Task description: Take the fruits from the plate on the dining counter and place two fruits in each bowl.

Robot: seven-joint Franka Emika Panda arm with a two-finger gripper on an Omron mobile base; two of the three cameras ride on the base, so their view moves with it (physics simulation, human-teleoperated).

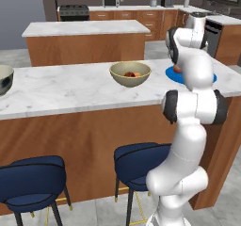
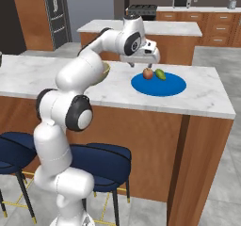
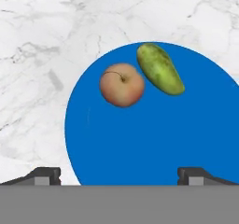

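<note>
Tool [image 3: 119, 175] hung spread wide and empty above the blue plate [image 3: 154, 143]; ahead of it, the apple [image 3: 122, 85] and green fruit [image 3: 160, 68] lay touching.

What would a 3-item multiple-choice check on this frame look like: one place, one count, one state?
1. Where do the apple and the green fruit lie?
A. blue plate
B. beige bowl
C. bare counter

2. How many fruits are on the plate?
A. one
B. two
C. four

3. The gripper is:
A. shut on the apple
B. shut, empty
C. open above the plate

Key: 1 A, both rest on the blue surface; 2 B, the hand view shows just that pair; 3 C, fingertips stand wide apart, nothing between them.
</note>
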